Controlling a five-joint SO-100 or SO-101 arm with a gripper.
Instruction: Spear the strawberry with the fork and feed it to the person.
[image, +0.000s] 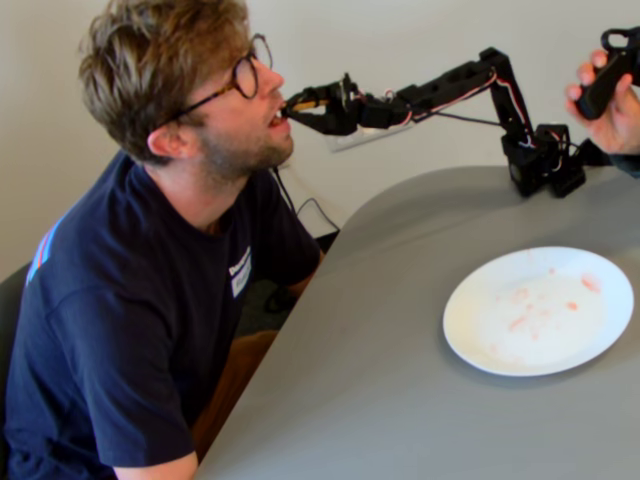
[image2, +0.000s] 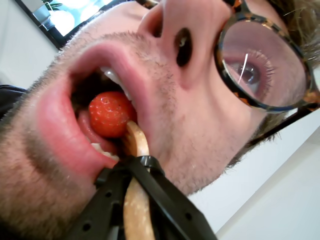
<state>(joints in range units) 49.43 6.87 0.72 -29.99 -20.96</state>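
Note:
A red strawberry (image2: 111, 113) sits on the tip of a pale wooden fork (image2: 136, 190), inside the person's open mouth (image2: 87, 95) in the wrist view. My gripper (image2: 131, 172) is shut on the fork's handle, its black jaws clamped around it. In the fixed view the arm stretches left from its base (image: 540, 160), and the gripper (image: 305, 103) is right at the lips of the person (image: 190, 110), who has glasses and a navy shirt. The strawberry is hidden in that view.
A white plate (image: 540, 310) with red juice smears lies on the grey table (image: 400, 380) at the right. A hand (image: 610, 95) holding a black device is at the top right. A cable hangs behind the table edge.

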